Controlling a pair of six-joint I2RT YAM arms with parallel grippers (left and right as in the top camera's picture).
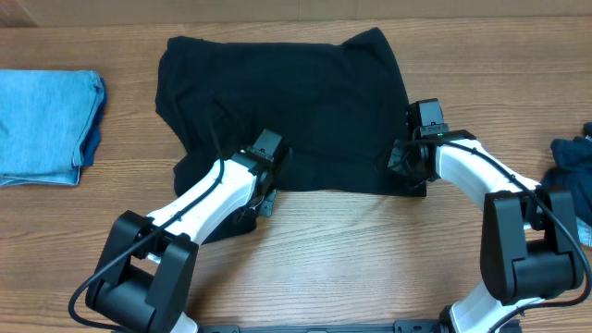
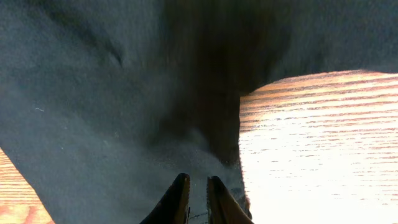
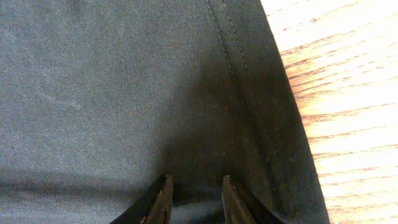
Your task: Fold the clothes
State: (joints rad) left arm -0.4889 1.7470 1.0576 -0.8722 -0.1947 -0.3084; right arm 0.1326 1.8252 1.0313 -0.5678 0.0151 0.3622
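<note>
Left gripper (image 2: 199, 182) fingers stand narrowly apart, right gripper (image 3: 196, 182) wider, both over the black T-shirt (image 1: 296, 102).

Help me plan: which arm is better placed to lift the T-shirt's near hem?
Likely right: the right gripper straddles the black T-shirt at its near corner, jaws apart; the left gripper sits inward along the hem.

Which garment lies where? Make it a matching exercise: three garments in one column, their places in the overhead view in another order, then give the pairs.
Garments:
1. black T-shirt
2. light blue denim garment
3. dark navy garment

Places in the overhead view:
A. at the right edge, partly cut off
B. spread out in the middle
C. at the left edge, folded

Pairs: 1-B, 2-C, 3-A
</note>
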